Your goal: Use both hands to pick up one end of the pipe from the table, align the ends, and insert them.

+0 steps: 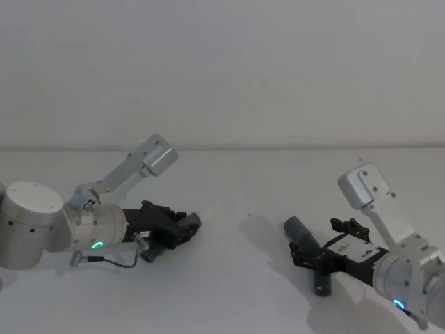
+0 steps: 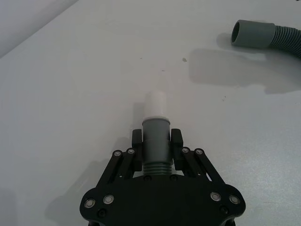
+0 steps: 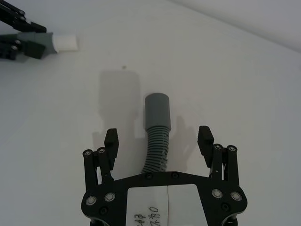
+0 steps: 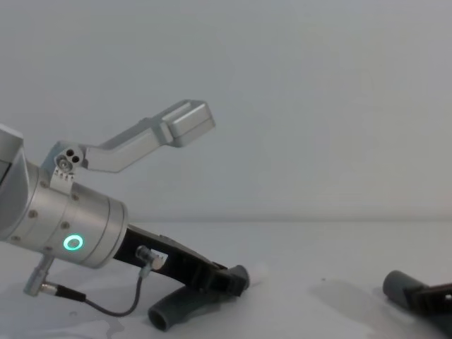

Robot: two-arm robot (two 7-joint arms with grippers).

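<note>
My left gripper [image 2: 156, 141] is shut on the smooth grey cuff of one pipe piece [image 2: 155, 134], whose whitish tip [image 2: 155, 103] points forward low over the white table [image 1: 236, 278]. From the chest view this piece's ribbed tail [image 4: 176, 307] trails down behind the left gripper [image 4: 226, 279]. The other pipe piece [image 3: 157, 141] lies on the table with its wider grey cuff [image 3: 157, 110] facing the first. My right gripper [image 3: 158, 141] is open, its fingers [image 3: 111, 141] standing either side of the ribbed part without touching. In the head view the right gripper [image 1: 321, 245] straddles that piece [image 1: 300, 229].
The table's far edge meets a plain pale wall [image 1: 222, 69]. Bare table lies between the two pipe ends. A thin cable [image 4: 106, 305] loops below the left wrist.
</note>
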